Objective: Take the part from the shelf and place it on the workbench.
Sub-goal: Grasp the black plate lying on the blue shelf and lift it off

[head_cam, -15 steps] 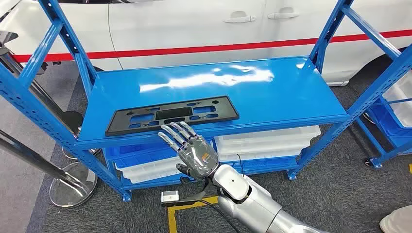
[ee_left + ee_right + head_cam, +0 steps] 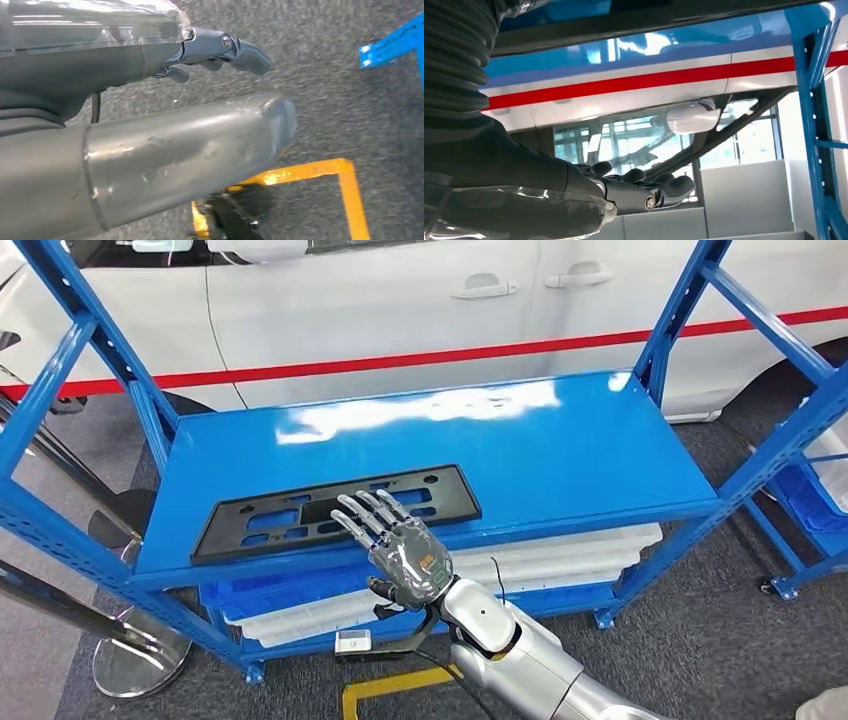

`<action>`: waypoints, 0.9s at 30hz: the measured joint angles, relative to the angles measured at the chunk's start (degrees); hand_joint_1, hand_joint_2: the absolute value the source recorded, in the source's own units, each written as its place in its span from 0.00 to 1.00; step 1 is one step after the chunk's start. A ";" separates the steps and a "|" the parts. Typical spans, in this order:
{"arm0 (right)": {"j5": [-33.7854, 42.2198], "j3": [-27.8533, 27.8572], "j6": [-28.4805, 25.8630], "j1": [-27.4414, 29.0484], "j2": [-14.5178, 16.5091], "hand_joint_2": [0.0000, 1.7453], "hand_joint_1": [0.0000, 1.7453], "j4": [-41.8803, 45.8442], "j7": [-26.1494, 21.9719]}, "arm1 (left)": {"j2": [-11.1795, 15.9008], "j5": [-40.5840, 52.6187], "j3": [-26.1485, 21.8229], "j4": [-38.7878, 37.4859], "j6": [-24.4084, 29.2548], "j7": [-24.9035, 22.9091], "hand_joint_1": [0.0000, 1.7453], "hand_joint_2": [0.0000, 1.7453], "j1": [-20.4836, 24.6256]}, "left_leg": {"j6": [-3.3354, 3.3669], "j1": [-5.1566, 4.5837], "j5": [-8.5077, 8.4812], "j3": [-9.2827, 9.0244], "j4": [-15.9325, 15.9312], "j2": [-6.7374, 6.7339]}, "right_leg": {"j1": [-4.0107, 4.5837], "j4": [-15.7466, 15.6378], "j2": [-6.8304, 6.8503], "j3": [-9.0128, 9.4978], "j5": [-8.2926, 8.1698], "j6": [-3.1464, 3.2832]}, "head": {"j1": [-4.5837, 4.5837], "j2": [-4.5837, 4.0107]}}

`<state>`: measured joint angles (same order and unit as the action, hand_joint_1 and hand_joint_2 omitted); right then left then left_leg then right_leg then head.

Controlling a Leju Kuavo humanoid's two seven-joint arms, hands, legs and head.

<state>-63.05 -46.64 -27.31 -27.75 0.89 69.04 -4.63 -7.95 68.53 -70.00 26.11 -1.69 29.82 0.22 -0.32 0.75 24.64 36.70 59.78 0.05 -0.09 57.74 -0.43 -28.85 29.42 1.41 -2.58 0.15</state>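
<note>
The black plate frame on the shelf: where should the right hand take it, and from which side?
Probably the near long edge, from the front. The black plate frame lies flat along the front lip of the blue shelf, so fingers can hardly get beneath it elsewhere. The right hand, fingers spread, is above that edge; its cut-outs may offer purchase.

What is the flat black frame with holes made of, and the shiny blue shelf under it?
The flat black frame looks like matte moulded plastic: dull, thin, with neat cut-outs. The shiny blue shelf looks like painted sheet metal: glossy, with bright white reflections. Neither is certain from looks alone.
</note>
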 joint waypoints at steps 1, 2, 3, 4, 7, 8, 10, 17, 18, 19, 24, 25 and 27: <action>-0.11 -0.02 0.21 0.01 0.00 1.00 0.00 -0.03 0.00 | 0.12 0.13 -0.02 -0.20 0.26 0.01 0.00 0.00 0.00 | 0.47 -0.16 -1.12 -0.21 -1.05 -0.03 | 0.04 0.05 -0.06 0.18 0.43 -0.37 | 0.01 0.00; -0.27 -0.04 0.42 0.00 0.01 1.00 0.00 -0.07 0.00 | 0.26 0.26 -0.03 -0.42 0.56 0.02 0.00 0.00 0.03 | 0.91 -0.33 -1.01 -0.28 -1.11 -0.01 | 0.09 0.05 -0.13 0.38 0.76 -0.76 | 0.01 0.00; -0.49 -0.08 0.59 -0.06 0.01 1.00 0.00 -0.08 0.00 | 0.41 0.39 -0.03 -0.71 0.88 0.05 0.00 0.00 0.12 | 1.27 -0.29 -1.11 -0.58 -1.18 0.03 | 0.08 -0.06 -0.14 0.53 1.11 -1.16 | 0.01 0.00; -0.70 -0.13 0.69 -0.12 0.02 1.00 0.00 -0.09 0.02 | 0.53 0.48 -0.03 -1.02 1.15 0.09 0.00 0.00 0.24 | 1.55 -0.20 -1.17 -0.90 -1.36 0.06 | 0.01 0.23 -0.08 0.69 1.53 -1.48 | 0.01 0.00; -1.15 -0.31 1.14 -0.38 0.03 1.00 0.00 -0.27 0.15 | 0.97 0.80 -0.03 -2.04 1.75 0.17 0.00 0.00 0.81 | 2.46 0.02 -0.65 -1.94 -1.92 0.06 | -0.18 6.99 0.13 -2.58 4.76 -2.20 | -0.01 0.00; -1.22 -0.40 1.30 -0.37 0.02 1.00 0.00 -0.46 0.20 | 1.14 0.94 -0.03 -2.35 1.90 0.17 0.00 0.00 0.96 | 2.68 0.01 -0.36 -2.15 -1.92 0.06 | -0.23 11.02 0.14 -5.20 6.12 -2.34 | -0.01 0.00; -1.33 -0.62 1.52 -0.24 -0.03 1.00 0.00 -1.07 0.31 | 1.49 1.14 -0.03 -3.00 2.24 0.18 0.00 0.00 1.13 | 2.80 -0.02 0.27 -2.61 -1.86 0.12 | -0.34 16.47 0.15 -9.73 6.53 -2.53 | -0.01 0.00; -1.62 -1.19 2.45 -1.05 -0.02 1.00 0.00 -2.93 0.80 | 2.20 1.37 -0.03 -4.99 2.79 0.16 0.00 0.00 1.51 | 1.51 -0.42 2.64 -4.72 -1.44 0.44 | 0.14 1.91 0.13 -6.68 -4.33 -1.20 | 0.00 0.00; -1.69 -1.21 2.67 -1.13 0.00 1.00 0.00 -3.11 0.89 | 2.30 1.41 -0.03 -5.14 2.84 0.14 0.00 0.00 1.56 | 1.19 -0.40 2.73 -4.80 -1.57 0.41 | 0.07 1.56 0.09 -6.53 -4.22 -0.90 | 0.01 0.00; -1.78 -1.25 2.88 -1.21 0.06 1.00 0.00 -3.31 0.98 | 2.39 1.47 -0.03 -5.29 2.88 0.13 0.00 0.00 1.62 | 0.88 -0.33 2.98 -4.85 -1.49 0.36 | -0.02 1.29 0.06 -6.36 -4.28 -0.61 | 0.00 0.00; -2.09 -1.66 4.27 -2.13 0.61 1.00 0.00 -4.99 1.58 | 3.03 1.84 -0.03 -6.21 3.16 0.05 0.00 0.00 2.08 | -0.42 -0.07 9.33 1.59 11.55 0.27 | -0.25 0.47 0.35 -5.50 -4.15 0.67 | 0.02 0.00; -2.09 -1.73 4.43 -2.17 0.64 1.00 0.00 -5.37 1.74 | 3.10 1.88 -0.03 -6.36 3.21 0.03 0.00 0.00 2.08 | -0.57 -0.04 9.69 3.05 13.93 0.27 | -0.22 0.55 0.40 -5.45 -4.03 0.74 | 0.02 0.00; -2.09 -1.83 4.55 -2.25 0.71 1.00 0.00 -6.01 1.98 | 3.17 1.92 -0.03 -6.65 3.27 0.02 0.00 0.00 2.06 | -0.67 0.03 7.19 3.01 12.54 0.25 | -0.23 0.82 0.39 -5.26 -3.69 0.68 | 0.03 0.00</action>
<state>-65.13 -48.47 -22.77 -30.00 1.60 63.03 -2.66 -4.78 70.45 -70.03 19.47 1.57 29.83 2.28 -0.99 0.78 31.84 39.72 72.32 0.30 -0.32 58.55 -0.04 -34.12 25.73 2.08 -2.56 0.15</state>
